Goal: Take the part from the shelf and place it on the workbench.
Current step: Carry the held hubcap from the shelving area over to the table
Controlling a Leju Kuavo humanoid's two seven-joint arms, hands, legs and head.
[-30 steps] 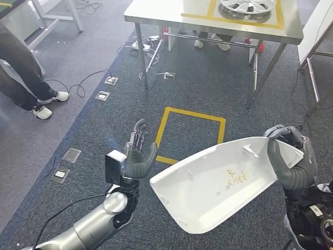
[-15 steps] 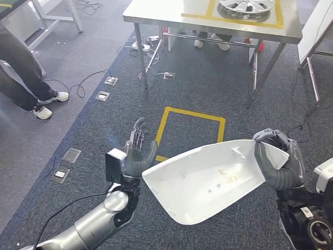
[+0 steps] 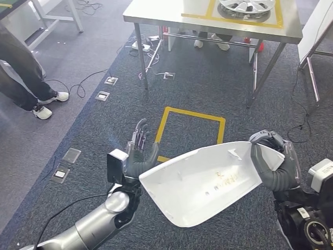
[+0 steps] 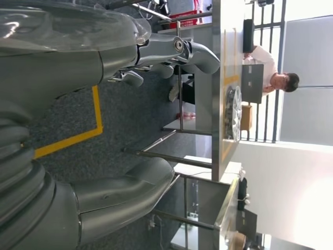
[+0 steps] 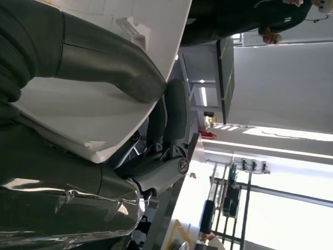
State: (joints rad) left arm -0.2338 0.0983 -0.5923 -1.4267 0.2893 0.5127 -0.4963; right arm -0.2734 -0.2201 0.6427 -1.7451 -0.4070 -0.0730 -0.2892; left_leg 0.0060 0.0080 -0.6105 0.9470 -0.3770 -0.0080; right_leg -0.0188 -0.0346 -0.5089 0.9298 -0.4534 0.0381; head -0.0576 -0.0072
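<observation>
Head view, part: the white panel (image 3: 204, 182) hangs in the air over the carpet, its long axis running from the left hand across to the right hand, the right end a little higher.
Head view, right hand: the right hand (image 3: 274, 164) grasps the panel's right end, thumb over the upper face and fingers wrapped round the edge.
Head view, left hand: the left hand (image 3: 138, 153) is released, fingers spread and palm turned toward the panel's near tip; it looks to be touching or just beside that tip, and I cannot tell which.
Head view, goal: the workbench (image 3: 173, 13) stands well ahead, beyond the yellow floor square (image 3: 191, 134); a hubcap (image 3: 247, 5) lies toward its far right corner inside yellow tape.
Left wrist view: the left hand (image 4: 117, 125) holds nothing, thumb and fingers apart, and the workbench (image 4: 218, 62) lies straight beyond them.
Right wrist view: the right hand (image 5: 129, 104) has thumb and fingers clamped on the panel (image 5: 94, 112) from both faces.
Judgement: the right hand carries the load; the left is nearer the free tip and best placed to steady it.
</observation>
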